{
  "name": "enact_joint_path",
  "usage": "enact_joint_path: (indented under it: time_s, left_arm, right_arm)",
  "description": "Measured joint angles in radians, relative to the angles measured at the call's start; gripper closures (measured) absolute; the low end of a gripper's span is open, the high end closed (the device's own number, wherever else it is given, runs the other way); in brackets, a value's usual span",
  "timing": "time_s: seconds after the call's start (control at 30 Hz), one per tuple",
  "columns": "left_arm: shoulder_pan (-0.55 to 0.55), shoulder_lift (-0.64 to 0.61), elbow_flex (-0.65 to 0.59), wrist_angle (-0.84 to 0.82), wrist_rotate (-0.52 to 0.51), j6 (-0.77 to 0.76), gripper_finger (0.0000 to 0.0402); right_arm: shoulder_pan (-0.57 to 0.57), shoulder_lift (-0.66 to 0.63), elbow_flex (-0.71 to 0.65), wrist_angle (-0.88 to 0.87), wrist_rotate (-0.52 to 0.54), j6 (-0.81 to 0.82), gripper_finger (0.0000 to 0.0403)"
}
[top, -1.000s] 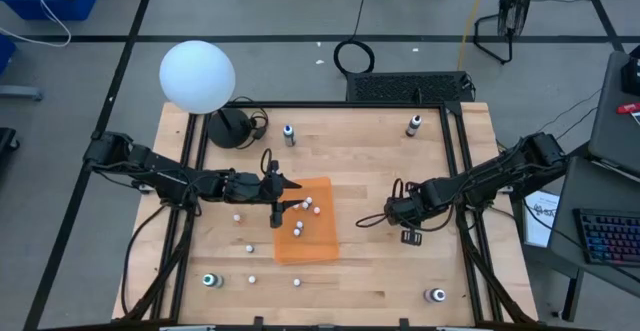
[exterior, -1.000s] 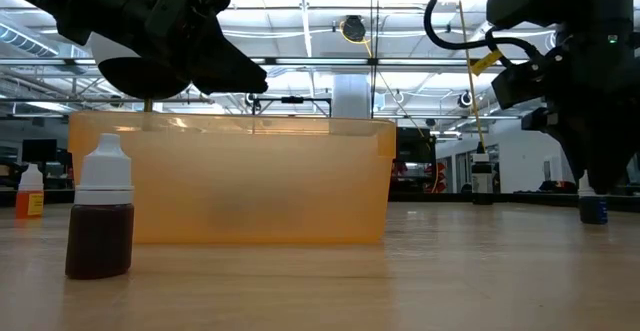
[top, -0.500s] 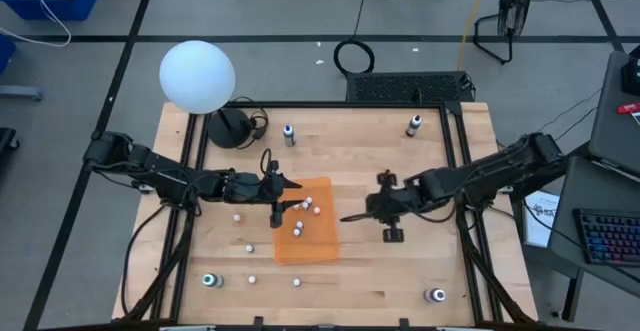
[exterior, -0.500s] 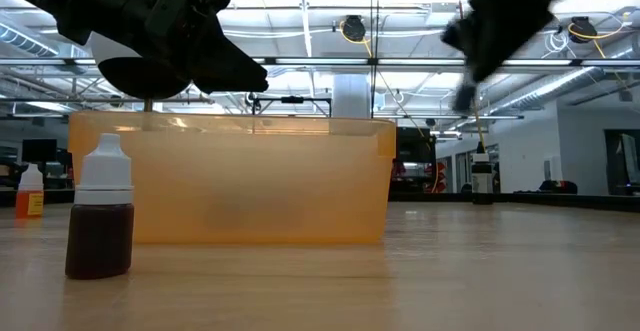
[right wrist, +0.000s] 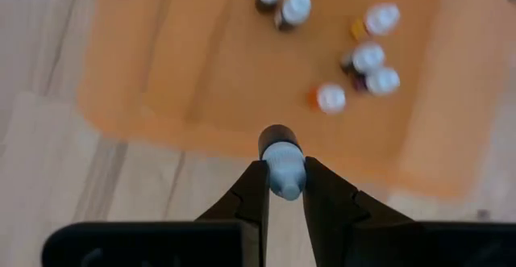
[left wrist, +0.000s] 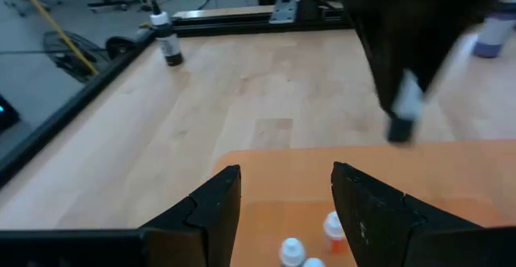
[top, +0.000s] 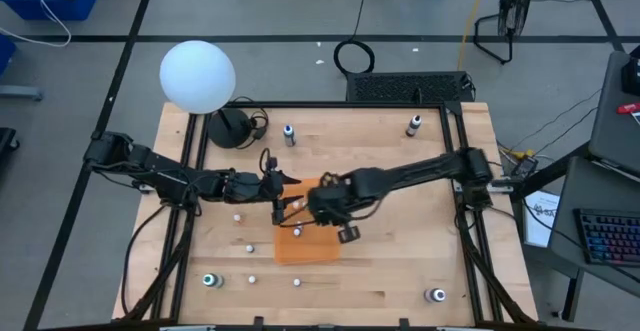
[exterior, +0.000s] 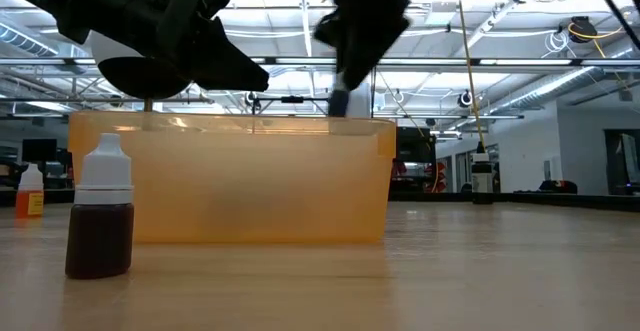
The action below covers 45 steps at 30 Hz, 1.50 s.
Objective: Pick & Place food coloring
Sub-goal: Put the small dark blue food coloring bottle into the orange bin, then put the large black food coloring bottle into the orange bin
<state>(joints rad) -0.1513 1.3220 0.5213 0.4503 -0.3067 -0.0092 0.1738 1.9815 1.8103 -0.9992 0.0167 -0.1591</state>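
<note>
Near: brown-filled dropper bottle (exterior: 100, 221) standing on table (top: 400, 261), in front of orange tray (top: 316, 249) | Middle: right gripper (right wrist: 281, 188) clamping a food coloring bottle (right wrist: 281, 167) over the tray's right edge; six bottles lie inside | Left gripper (left wrist: 286, 194) spread, empty, above the tray's left side.

The tray (top: 312, 252) sits at the table's (top: 400, 261) centre. Several bottles (right wrist: 367, 57) lie in it. The globe (top: 197, 75) stands at eleven o'clock of the tray. Loose bottles stand at seven o'clock (top: 209, 280), five o'clock (top: 435, 294), twelve o'clock (top: 289, 134) and one o'clock (top: 413, 125).
</note>
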Motion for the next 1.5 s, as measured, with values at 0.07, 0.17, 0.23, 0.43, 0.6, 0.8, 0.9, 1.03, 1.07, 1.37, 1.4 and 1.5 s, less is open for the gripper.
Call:
enact_joint_path:
  time_s: [0.07, 0.17, 0.23, 0.43, 0.6, 0.8, 0.9, 1.03, 1.07, 1.37, 1.4, 1.5]
  left_arm:
    - [0.0, 0.0, 0.0, 0.001, -0.013, 0.013, 0.0204]
    - [0.0, -0.004, 0.0, -0.007, -0.014, 0.029, 0.0204]
    - [0.0, -0.017, 0.0, -0.025, -0.014, 0.034, 0.0204]
    - [-0.001, -0.071, 0.0, -0.091, -0.012, 0.026, 0.0204]
    - [-0.002, -0.088, 0.0, -0.12, -0.009, 0.009, 0.0204]
    - [-0.001, -0.088, 0.0, -0.131, -0.009, 0.007, 0.0204]
    - [-0.001, -0.088, 0.0, -0.135, -0.008, 0.003, 0.0204]
    - [-0.001, -0.088, 0.0, -0.135, -0.008, 0.0, 0.0204]
    - [-0.001, -0.088, 0.0, -0.136, -0.008, -0.001, 0.0204]
    - [-0.002, -0.088, 0.0, -0.163, -0.005, -0.041, 0.0204]
    - [-0.002, -0.088, 0.0, -0.173, -0.005, -0.046, 0.0204]
    - [-0.002, -0.088, 0.0, -0.185, 0.005, -0.055, 0.0204]
  right_arm:
    - [-0.005, 0.057, 0.057, -0.004, -0.02, -0.031, 0.0358]
    - [-0.003, 0.111, 0.088, 0.0, -0.022, -0.072, 0.0358]
    - [-0.002, 0.143, 0.089, -0.001, -0.022, -0.094, 0.0358]
    - [-0.002, 0.229, 0.089, 0.002, -0.022, -0.118, 0.0358]
    - [-0.002, 0.263, 0.089, 0.009, -0.022, -0.126, 0.0358]
    - [-0.002, 0.267, 0.09, 0.016, -0.023, -0.115, 0.0344]
    - [0.002, 0.259, 0.088, 0.019, -0.022, -0.113, 0.0317]
    - [0.009, 0.23, 0.088, 0.012, -0.02, -0.088, 0.0284]
    - [0.01, 0.219, 0.088, 0.004, -0.02, -0.085, 0.0278]
    - [0.017, 0.067, 0.088, -0.197, -0.117, 0.296, 0.0273]
    - [0.026, 0.049, 0.087, -0.249, -0.148, 0.351, 0.0274]
    - [0.078, -0.014, 0.075, -0.387, -0.224, 0.575, 0.0275]
